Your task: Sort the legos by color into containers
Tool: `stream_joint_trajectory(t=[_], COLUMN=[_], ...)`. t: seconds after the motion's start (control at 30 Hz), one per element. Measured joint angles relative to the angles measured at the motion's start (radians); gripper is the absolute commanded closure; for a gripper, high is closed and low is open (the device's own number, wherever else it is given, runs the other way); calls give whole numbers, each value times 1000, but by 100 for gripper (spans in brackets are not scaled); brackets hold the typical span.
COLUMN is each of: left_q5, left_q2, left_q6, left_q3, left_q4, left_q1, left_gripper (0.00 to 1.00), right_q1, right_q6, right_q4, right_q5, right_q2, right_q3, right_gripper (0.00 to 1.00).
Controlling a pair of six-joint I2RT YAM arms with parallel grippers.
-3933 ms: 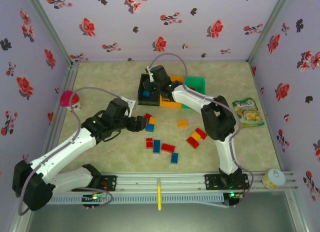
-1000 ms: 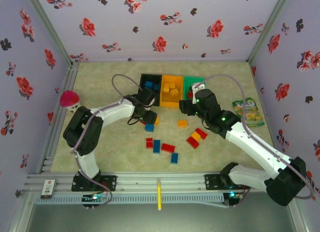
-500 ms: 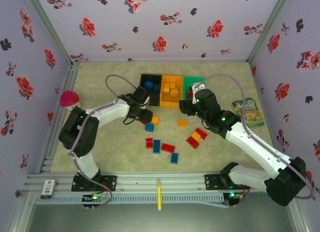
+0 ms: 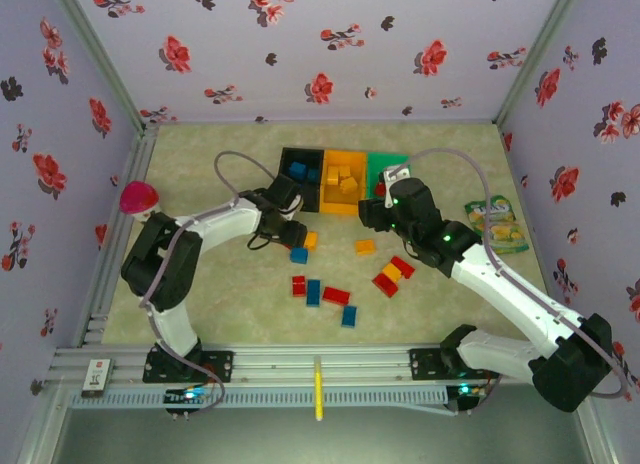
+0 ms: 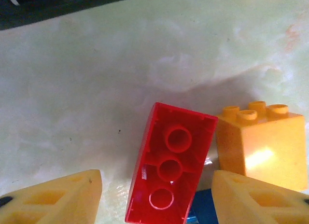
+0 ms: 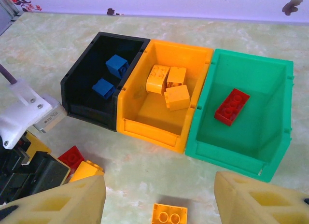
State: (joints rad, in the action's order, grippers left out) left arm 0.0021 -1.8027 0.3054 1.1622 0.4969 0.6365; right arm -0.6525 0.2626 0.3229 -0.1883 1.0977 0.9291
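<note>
In the left wrist view an upturned red lego [image 5: 171, 161] lies on the table between my left gripper's [image 5: 157, 188] yellow fingers [image 5: 53, 197]. The jaws stand apart, with a gap on the left side. An orange lego [image 5: 260, 142] sits just right of it. My right gripper [image 6: 159, 197] hangs open over an orange lego [image 6: 169, 214], in front of the bins. The black bin [image 6: 89, 113] holds two blue legos [image 6: 117, 64]. Orange legos [image 6: 171, 89] lie in the orange bin [image 6: 149, 130]. One red lego [image 6: 231, 105] lies in the green bin [image 6: 227, 159].
Several loose red, blue and orange legos [image 4: 336, 295] lie on the table between the arms. A pink-topped toy [image 4: 139, 198] stands at the left wall. A green snack packet [image 4: 495, 224] lies at the right. A metal rail [image 4: 320, 364] runs along the near edge.
My left gripper's fingers have drawn closer together around the red lego and the arm has come down. The right arm has stayed still over the last second.
</note>
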Motion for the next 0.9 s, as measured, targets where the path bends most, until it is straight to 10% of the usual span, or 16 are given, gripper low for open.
stream_joint_trajectory(t=[0.9], left_q5=[-2], left_q2=[-51], left_q6=[-14], left_q3=[40], left_q4=[19], left_q1=[0], left_gripper=[66], right_q1=[0], right_q6=[0], right_q4=[13], right_q5=[-40], right_q2=[-25], right_q3=[-32], right_gripper=[40])
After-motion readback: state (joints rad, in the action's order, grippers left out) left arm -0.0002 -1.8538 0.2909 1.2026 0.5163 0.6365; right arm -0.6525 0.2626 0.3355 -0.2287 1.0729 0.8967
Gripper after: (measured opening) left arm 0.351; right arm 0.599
